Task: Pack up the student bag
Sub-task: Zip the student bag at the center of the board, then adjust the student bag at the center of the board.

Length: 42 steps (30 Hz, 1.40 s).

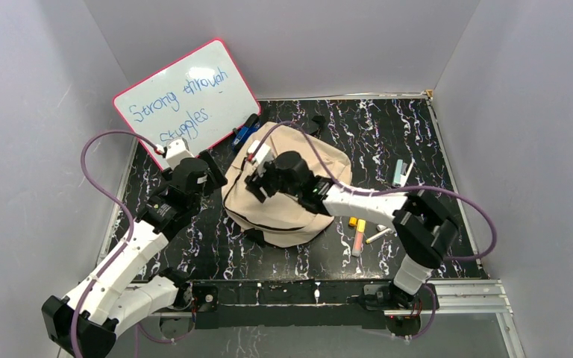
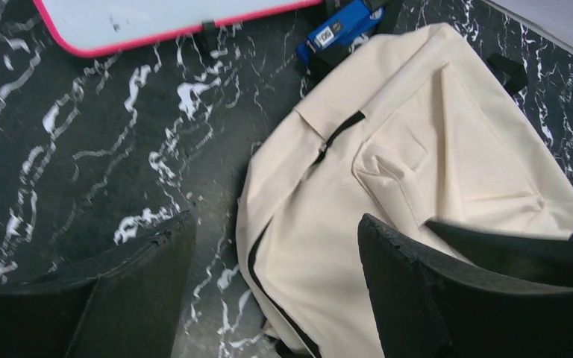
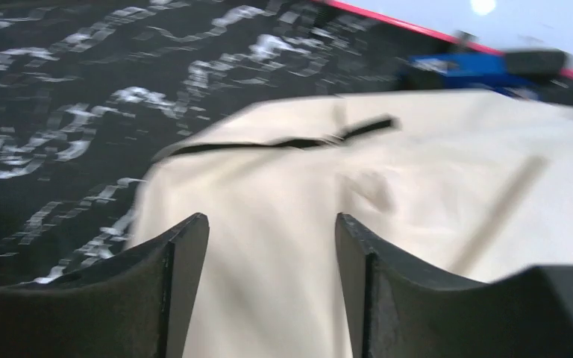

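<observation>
**While poised at the bag, both pincers spread and empty**

Seen at the centre of the top view: student bag (image 1: 287, 198), lying flat on the black marbled table (image 1: 388, 134), no grey lining showing anywhere. Dark zipper line (image 2: 341, 128) down its left side in the left wrist view; looks closed, though cannot tell for sure.

At the left gripper (image 2: 276, 224), jaws wide apart, gripping nothing, hanging just off the bag's left edge. At the right gripper (image 3: 270, 220), jaws likewise apart and empty, beige fabric visible between them, over the middle of the bag; touching or not, cannot tell.

Waiting outside the bag: whiteboard (image 1: 186, 97) at upper left, blue item (image 1: 245, 133) just beside the bag's top edge, small pens and bits (image 1: 358, 237) right of centre, well apart from both pincers.

Judged step: getting the bag open, before any loading. Next move, probably: pin the fabric with one pincer, close the other on the zipper pull, draw along the seam. Calls for a fine pinch on a small tab and a steady hold against soft cloth bunching or sliding.
</observation>
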Tool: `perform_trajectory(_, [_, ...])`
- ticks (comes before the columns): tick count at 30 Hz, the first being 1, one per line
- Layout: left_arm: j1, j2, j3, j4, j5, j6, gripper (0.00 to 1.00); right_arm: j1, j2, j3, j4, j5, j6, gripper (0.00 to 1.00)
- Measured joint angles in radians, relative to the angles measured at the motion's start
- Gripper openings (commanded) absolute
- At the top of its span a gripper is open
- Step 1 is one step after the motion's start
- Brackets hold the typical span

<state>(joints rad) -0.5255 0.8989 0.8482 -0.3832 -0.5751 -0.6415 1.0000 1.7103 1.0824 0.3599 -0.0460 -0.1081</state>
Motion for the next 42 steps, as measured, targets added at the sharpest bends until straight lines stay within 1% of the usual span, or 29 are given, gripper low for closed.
perform_trajectory(1, [0.000,0.003,0.000,-0.016,0.014,-0.035,0.78,-0.022,-0.024,0.003,-0.038,0.029,0.009,0.80])
perform_trajectory(2, [0.000,0.005,0.000,-0.031,0.022,-0.066,0.78,-0.042,-0.040,0.009,-0.072,0.050,0.015,0.87])
perform_trajectory(3, [0.000,0.009,0.000,-0.053,0.033,-0.108,0.78,-0.071,-0.053,0.018,-0.113,0.067,0.028,0.95])
perform_trajectory(6, [0.000,0.017,0.000,-0.118,0.069,-0.228,0.78,-0.188,-0.071,0.024,-0.201,0.081,0.085,0.98])
perform_trajectory(9, [0.000,0.027,0.000,-0.171,0.121,-0.326,0.78,-0.326,-0.067,0.034,-0.302,0.103,0.151,0.99])
perform_trajectory(12, [0.000,0.062,0.000,-0.204,0.182,-0.398,0.79,-0.465,-0.026,0.106,-0.417,0.108,0.206,0.99])
perform_trajectory(15, [-0.002,0.111,-0.006,-0.219,0.246,-0.454,0.79,-0.556,-0.002,0.153,-0.460,0.124,0.218,0.99])
perform_trajectory(18, [-0.021,0.130,-0.039,-0.220,0.289,-0.506,0.79,-0.574,-0.002,0.174,-0.475,0.144,0.212,0.99])
perform_trajectory(21, [-0.054,0.130,-0.074,-0.222,0.319,-0.549,0.79,-0.573,0.018,0.225,-0.491,0.126,0.183,0.99])
perform_trajectory(27, [-0.105,0.133,-0.121,-0.202,0.354,-0.602,0.79,-0.577,0.182,0.407,-0.517,0.042,0.064,0.99])
perform_trajectory(29, [-0.107,0.141,-0.142,-0.184,0.359,-0.610,0.79,-0.583,0.228,0.436,-0.534,0.009,0.030,0.99])
perform_trajectory(31, [-0.107,0.155,-0.156,-0.161,0.362,-0.612,0.79,-0.592,0.282,0.473,-0.559,-0.037,-0.005,0.96])
perform_trajectory(33, [-0.107,0.182,-0.161,-0.127,0.363,-0.611,0.79,-0.603,0.340,0.529,-0.594,-0.082,-0.031,0.91])
perform_trajectory(36, [-0.107,0.236,-0.161,-0.074,0.361,-0.602,0.77,-0.621,0.410,0.611,-0.639,-0.143,-0.060,0.77])
perform_trajectory(39, [-0.107,0.285,-0.161,-0.032,0.354,-0.587,0.73,-0.628,0.436,0.650,-0.673,-0.196,-0.077,0.60])
perform_trajectory(41, [-0.107,0.311,-0.161,-0.002,0.350,-0.577,0.70,-0.629,0.436,0.652,-0.681,-0.208,-0.084,0.52])
perform_trajectory(42, [-0.107,0.320,-0.162,0.010,0.350,-0.572,0.67,-0.628,0.436,0.652,-0.682,-0.212,-0.082,0.50])
